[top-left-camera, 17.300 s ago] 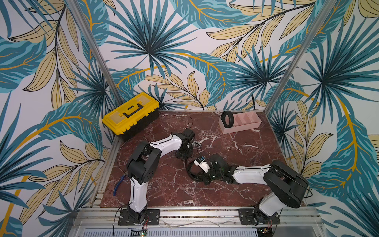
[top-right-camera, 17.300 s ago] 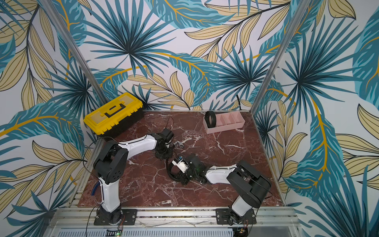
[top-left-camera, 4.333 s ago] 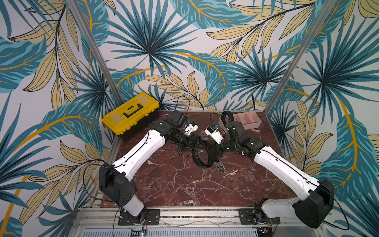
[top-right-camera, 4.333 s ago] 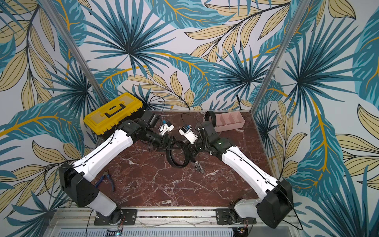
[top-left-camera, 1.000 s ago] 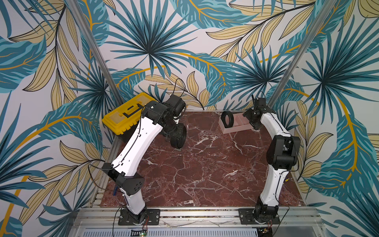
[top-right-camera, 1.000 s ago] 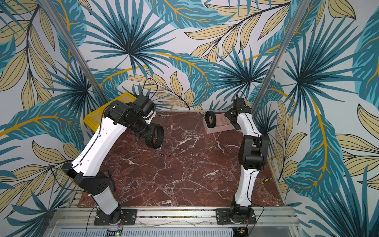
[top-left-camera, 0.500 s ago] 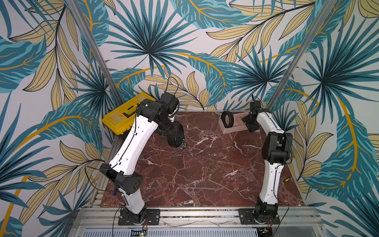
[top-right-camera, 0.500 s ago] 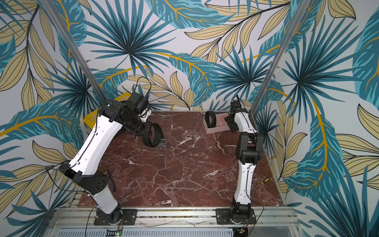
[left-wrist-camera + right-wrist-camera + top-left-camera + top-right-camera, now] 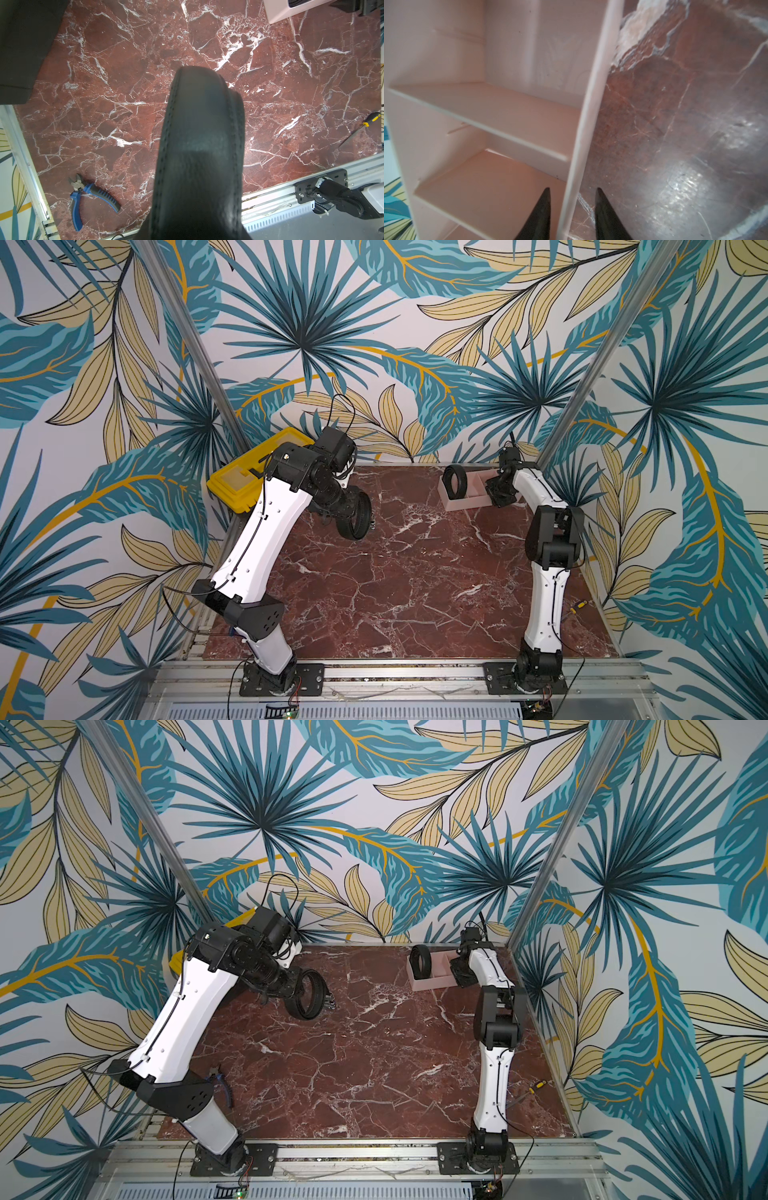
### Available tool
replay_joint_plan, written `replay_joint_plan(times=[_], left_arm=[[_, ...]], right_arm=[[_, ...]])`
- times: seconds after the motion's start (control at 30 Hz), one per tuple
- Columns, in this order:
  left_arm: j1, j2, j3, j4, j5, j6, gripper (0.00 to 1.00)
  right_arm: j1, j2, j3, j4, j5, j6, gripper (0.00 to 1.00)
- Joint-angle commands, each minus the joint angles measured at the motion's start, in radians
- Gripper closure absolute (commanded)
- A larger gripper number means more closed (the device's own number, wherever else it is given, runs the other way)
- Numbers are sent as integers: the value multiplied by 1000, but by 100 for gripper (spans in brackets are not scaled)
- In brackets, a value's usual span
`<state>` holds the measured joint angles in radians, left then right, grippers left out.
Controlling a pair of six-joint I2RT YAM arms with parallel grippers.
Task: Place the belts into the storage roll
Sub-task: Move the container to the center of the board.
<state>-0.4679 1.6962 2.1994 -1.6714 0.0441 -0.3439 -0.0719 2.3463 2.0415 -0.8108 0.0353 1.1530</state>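
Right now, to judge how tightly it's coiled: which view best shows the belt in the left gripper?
A top view: there the held belt shows as a whole open ring. The left wrist view shows only a close stretch of it; the right wrist view shows none.

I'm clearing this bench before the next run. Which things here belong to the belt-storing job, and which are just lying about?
Job:
- lifted belt coil
- stored belt coil, standing in the tray
- pink tray

Lying about:
- yellow toolbox
- blue pliers
- screwdriver
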Motion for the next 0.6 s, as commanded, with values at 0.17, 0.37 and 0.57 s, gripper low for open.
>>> replay_joint_plan(times=[0.17,0.37,0.57], left_arm=[[7,-61,-4,-106,-3,13,100],[6,-77,-18,-105,1,15,100],[7,-100,-38,-105,-5,16,100]], right_arm=[[142,-100,-192,19,-88,57,71],[283,-244,-389,89,-82,171,61],[399,-369,-516,130,-78,296,52]])
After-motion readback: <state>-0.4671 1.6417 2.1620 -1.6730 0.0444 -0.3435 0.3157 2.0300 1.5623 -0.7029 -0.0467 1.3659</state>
